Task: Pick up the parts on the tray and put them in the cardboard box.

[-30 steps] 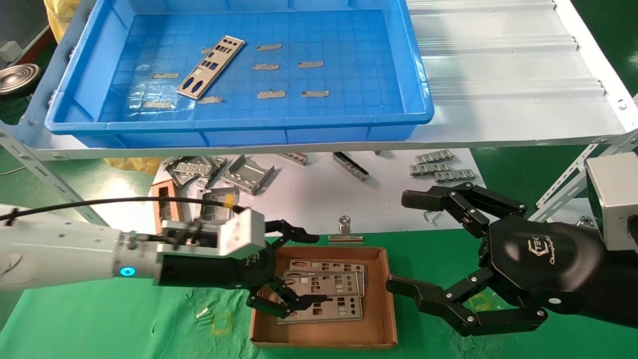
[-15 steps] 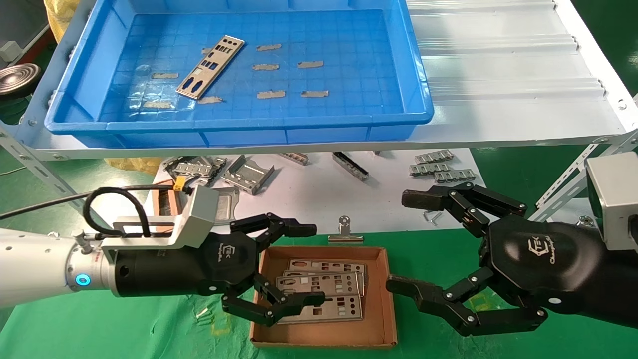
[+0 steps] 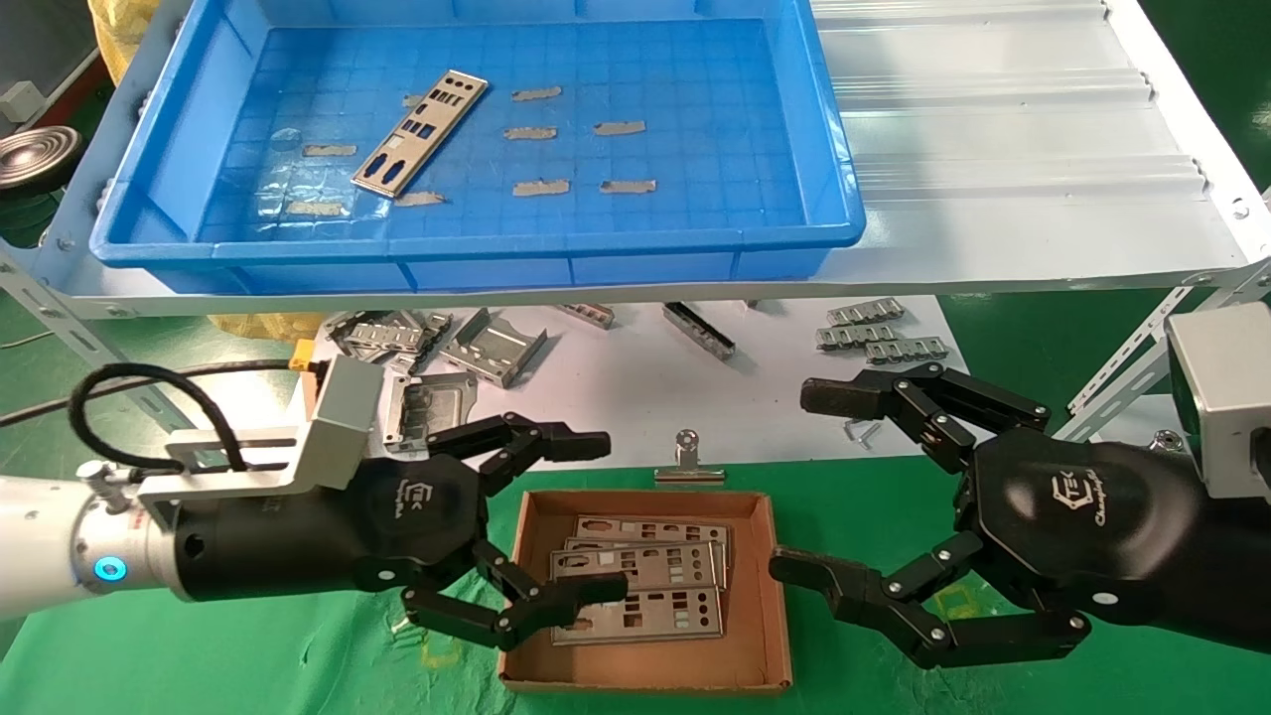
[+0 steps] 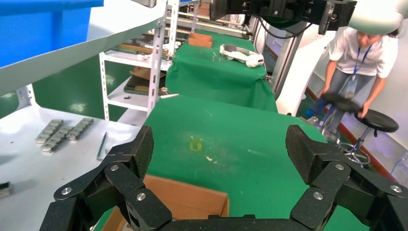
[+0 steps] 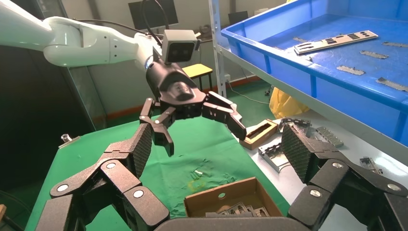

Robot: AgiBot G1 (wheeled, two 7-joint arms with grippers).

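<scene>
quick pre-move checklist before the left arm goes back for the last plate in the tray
1. Left pincer open and empty: ok.
2. Plate lying flat in the blue tray, nothing on top of it: ok.
3. Earlier plates inside the cardboard box: ok, stacked loosely.
4. Left pincer clear of the box: not ok, its lower finger overlaps the box's near corner.
5. Right pincer out of the way: ok, open beside the box.
6. Height of the shelf edge above the arm: cannot tell.

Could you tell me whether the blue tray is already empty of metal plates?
No, one silver plate still lies on the floor of the tray, among small grey tape strips.
</scene>
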